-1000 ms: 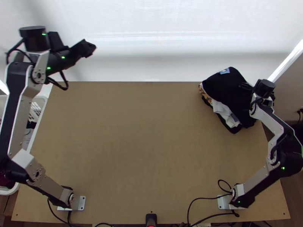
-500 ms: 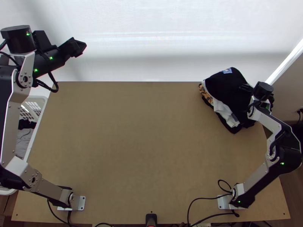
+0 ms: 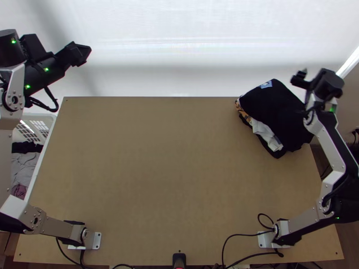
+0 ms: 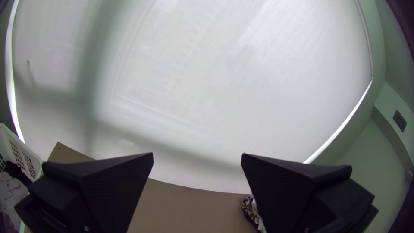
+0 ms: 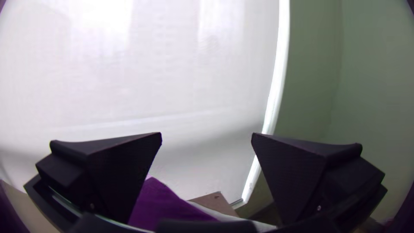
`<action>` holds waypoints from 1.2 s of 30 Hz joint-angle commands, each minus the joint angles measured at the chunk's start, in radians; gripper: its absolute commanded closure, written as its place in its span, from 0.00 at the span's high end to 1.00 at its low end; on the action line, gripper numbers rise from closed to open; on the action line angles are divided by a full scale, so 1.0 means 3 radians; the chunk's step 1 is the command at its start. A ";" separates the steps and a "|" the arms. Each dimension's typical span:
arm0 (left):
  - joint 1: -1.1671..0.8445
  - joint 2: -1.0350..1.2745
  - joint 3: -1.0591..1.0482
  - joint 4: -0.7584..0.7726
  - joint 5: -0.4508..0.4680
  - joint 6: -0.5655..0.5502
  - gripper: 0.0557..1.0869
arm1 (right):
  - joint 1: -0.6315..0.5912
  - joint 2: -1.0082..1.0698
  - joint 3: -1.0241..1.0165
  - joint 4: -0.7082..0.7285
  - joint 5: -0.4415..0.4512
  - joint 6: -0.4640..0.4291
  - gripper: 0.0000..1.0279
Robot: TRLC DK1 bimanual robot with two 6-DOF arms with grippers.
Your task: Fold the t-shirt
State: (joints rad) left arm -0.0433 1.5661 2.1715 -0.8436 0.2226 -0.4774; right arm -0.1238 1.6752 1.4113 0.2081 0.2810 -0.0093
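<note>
The black shirt (image 3: pixel 271 101) lies folded on top of the pile (image 3: pixel 268 130), at the far right corner of the counter (image 3: pixel 170 170). I guess it was put there to keep done shirts out of the way. A small blue patch faces up, and white cloth pokes out below. I can't tell if this is the one to fold, or if the next one is among the clothes (image 3: pixel 24 166) in the basket (image 3: pixel 40 118) on the left.

The left gripper (image 4: pixel 197 156) is wide, with nothing in it. It hangs past the far left corner, in front of the white blind (image 3: pixel 179 49). The right gripper (image 5: pixel 207 134) is wide and holds nothing too. It is up near the pile, maybe done with it.

A big stretch of brown counter lies between the basket and the pile (just right for laying a shirt flat). The far side is tight, I think, since the blind is just behind the edge. The pile sits close to two edges, so a bump could push it off. The right arm (image 3: pixel 332 148) should lift up high before it swings in. The basket is beside the left edge, so the left gripper would have to come back and down to reach in.
</note>
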 commanded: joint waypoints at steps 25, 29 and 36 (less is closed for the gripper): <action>0.0410 -0.0721 -0.0244 0.0659 -0.0890 0.0584 0.96 | 0.0121 -0.0312 0.0465 -0.0377 0.0137 0.0000 0.95; 0.0415 -0.1176 -0.0903 0.1176 -0.1018 0.0702 0.96 | 0.0147 -0.0957 0.0343 -0.0397 -0.0021 0.0077 0.95; 0.0543 -0.1938 -0.2069 0.1892 -0.1105 0.0962 0.96 | 0.0157 -0.2066 -0.0302 0.0181 -0.0236 0.0200 0.96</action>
State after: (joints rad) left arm 0.0978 1.0733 1.6829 -0.3500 -0.0990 -0.2352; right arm -0.0853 1.1431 1.4250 0.2138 0.2184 0.0185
